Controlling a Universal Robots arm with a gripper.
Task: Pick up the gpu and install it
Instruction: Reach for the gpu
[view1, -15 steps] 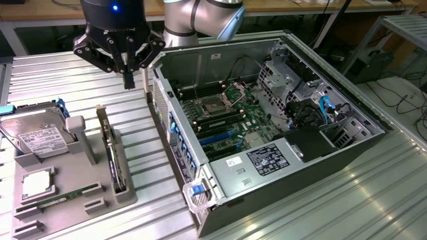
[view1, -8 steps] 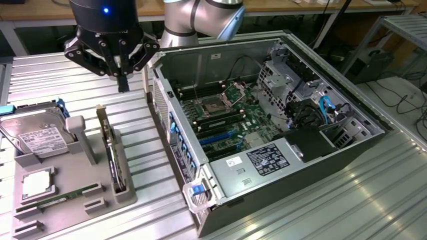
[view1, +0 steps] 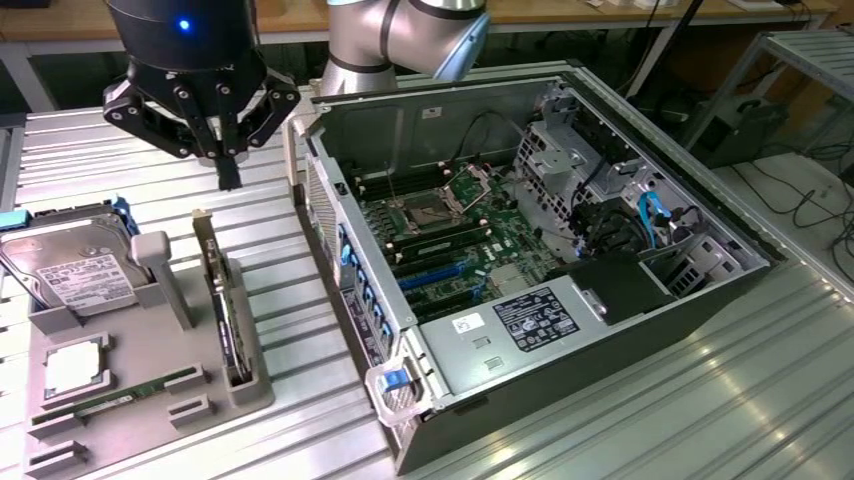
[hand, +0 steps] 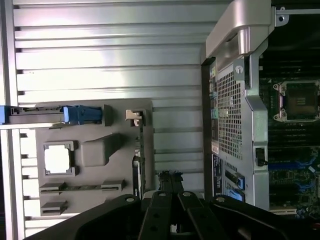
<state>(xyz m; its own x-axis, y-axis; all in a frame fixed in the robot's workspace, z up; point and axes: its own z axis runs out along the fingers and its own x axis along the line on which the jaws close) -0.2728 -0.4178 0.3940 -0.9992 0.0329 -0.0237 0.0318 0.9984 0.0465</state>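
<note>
the black gripper (view1: 228, 178) hung clenched and empty near the thin dark gpu card (view1: 218, 290), standing on edge in a grey plastic tray (view1: 140, 355) between a silver hard drive (view1: 74, 275) and an open computer case (view1: 534, 250).

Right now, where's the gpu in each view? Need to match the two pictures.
Exterior view: the gpu stands on edge in the grey tray, at the exterior view's left, on the tray's side facing the computer case.
Wrist view: the gpu stands on edge along the tray's side nearest the case.
Shared landmark: the grey tray beside the computer case.
</note>
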